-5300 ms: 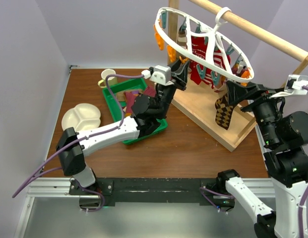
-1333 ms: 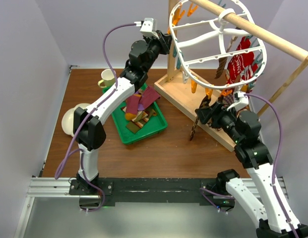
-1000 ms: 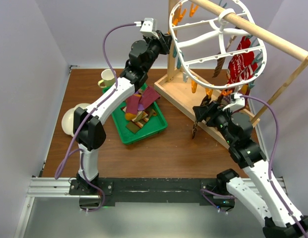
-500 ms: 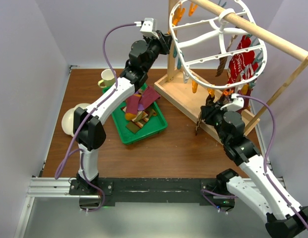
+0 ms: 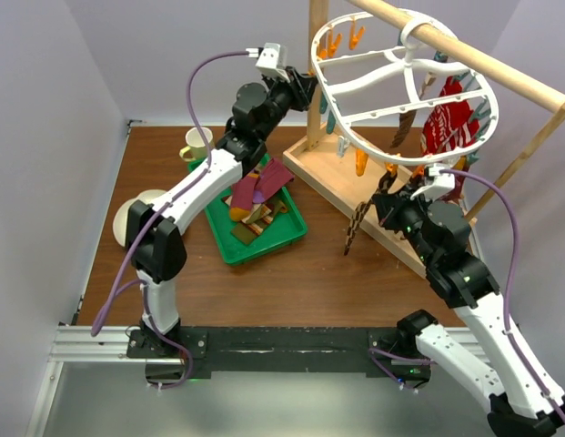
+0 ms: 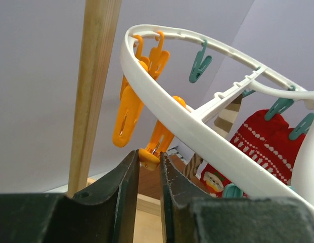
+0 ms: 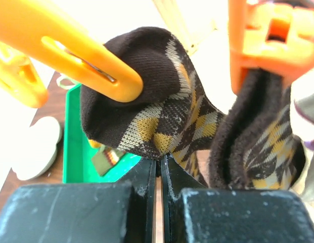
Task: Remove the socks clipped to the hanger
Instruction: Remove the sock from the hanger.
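White hanger [image 6: 187,127] hanging from the wooden rail [image 5: 500,68] over the table's [image 5: 309,273] far right, brown argyle sock [image 7: 162,116] dangling clipped (full length showing only overhead), right gripper [image 7: 158,164] pinching it closed, left gripper [image 6: 149,166] nipping an orange clip [image 6: 149,155].

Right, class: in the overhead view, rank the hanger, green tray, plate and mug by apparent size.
Largest first: hanger, green tray, plate, mug. The hanger hangs nearer the camera; the left arm partly hides the plate.
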Controlling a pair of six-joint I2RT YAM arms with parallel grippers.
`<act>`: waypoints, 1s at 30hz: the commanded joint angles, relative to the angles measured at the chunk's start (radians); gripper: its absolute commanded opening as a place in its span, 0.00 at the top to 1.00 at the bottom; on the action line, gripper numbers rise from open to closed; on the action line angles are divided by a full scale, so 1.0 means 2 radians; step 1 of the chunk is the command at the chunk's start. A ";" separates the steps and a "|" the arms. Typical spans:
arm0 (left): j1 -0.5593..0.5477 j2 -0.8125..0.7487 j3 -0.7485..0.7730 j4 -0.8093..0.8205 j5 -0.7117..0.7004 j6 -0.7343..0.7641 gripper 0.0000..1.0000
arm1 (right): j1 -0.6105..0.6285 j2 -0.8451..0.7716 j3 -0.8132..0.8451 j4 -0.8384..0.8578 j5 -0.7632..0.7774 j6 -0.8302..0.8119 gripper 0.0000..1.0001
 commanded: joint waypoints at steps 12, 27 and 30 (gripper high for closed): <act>0.001 -0.094 -0.084 0.056 0.134 -0.073 0.60 | 0.001 0.000 0.093 -0.113 -0.104 -0.041 1.00; 0.000 -0.172 -0.210 0.094 0.194 -0.126 0.45 | 0.001 0.004 0.133 -0.162 -0.121 -0.048 1.00; -0.001 -0.195 -0.260 0.114 0.197 -0.142 0.43 | 0.001 0.009 0.141 -0.168 -0.130 -0.049 1.00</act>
